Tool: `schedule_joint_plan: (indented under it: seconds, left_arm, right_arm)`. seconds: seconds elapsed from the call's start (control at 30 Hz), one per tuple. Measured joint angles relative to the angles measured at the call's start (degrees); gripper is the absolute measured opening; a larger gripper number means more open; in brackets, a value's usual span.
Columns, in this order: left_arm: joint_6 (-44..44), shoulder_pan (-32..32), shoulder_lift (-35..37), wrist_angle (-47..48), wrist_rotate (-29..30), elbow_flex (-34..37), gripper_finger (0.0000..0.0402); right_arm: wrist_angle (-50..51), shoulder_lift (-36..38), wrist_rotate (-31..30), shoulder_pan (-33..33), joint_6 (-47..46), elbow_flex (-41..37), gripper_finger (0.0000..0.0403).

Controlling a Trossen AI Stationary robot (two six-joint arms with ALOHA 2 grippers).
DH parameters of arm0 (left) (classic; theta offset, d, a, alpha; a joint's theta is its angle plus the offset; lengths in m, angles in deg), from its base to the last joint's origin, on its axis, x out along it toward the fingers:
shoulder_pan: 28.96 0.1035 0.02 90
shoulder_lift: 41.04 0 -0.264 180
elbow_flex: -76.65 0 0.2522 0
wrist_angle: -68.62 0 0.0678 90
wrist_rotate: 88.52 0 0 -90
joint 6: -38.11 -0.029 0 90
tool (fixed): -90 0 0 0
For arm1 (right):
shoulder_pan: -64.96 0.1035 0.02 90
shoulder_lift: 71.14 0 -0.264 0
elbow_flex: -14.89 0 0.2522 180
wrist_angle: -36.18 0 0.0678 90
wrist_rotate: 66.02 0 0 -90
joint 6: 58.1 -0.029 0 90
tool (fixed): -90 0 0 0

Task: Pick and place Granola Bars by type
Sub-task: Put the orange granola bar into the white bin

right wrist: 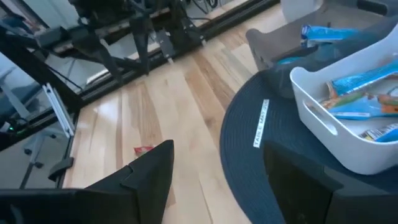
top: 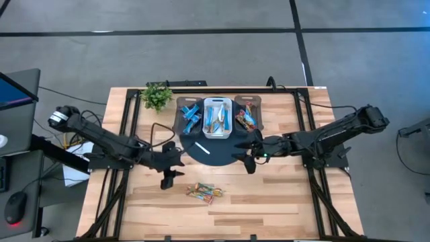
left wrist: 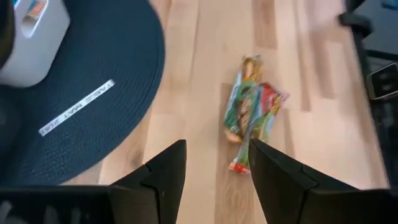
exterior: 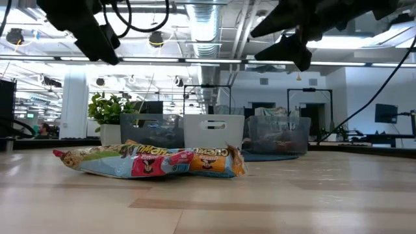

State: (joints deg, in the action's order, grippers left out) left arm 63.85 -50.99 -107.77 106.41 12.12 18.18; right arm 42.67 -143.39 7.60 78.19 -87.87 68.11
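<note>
Your left pincer (left wrist: 214, 165) hangs wide and empty, the loose bars (left wrist: 250, 112) on the counter (left wrist: 311, 137) just ahead of its fingertips. Your right pincer (right wrist: 214, 171), also wide, hovers over the mat (right wrist: 249, 155) beside the white bin (right wrist: 348, 134).

Glossy foil Granola Bars (top: 201, 192) (crinkled) on pale smooth wood table (top: 269, 208)

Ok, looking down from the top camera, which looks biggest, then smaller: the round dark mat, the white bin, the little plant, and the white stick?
Largest to smallest in the high view:
1. Round dark mat
2. White bin
3. Little plant, only a bit smaller than the bin
4. White stick, clearly the smallest
</note>
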Motion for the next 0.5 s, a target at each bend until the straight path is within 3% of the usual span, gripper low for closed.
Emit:
schedule_joint_plan:
  seconds: [0.27, 0.5]
  left_arm:
    - [3.62, -0.93, -0.04, 1.95, 5.94, 0.02, 0.0167]
    - [5.57, -0.88, -0.04, 4.38, 7.31, 0.02, 0.0167]
  right_arm:
    - [1.51, -1.71, 12.43, 0.57, -0.67, -0.04, 0.0239]
    - [-8.69, -7.01, 13.17, 5.13, -0.67, 0.0, 0.0239]
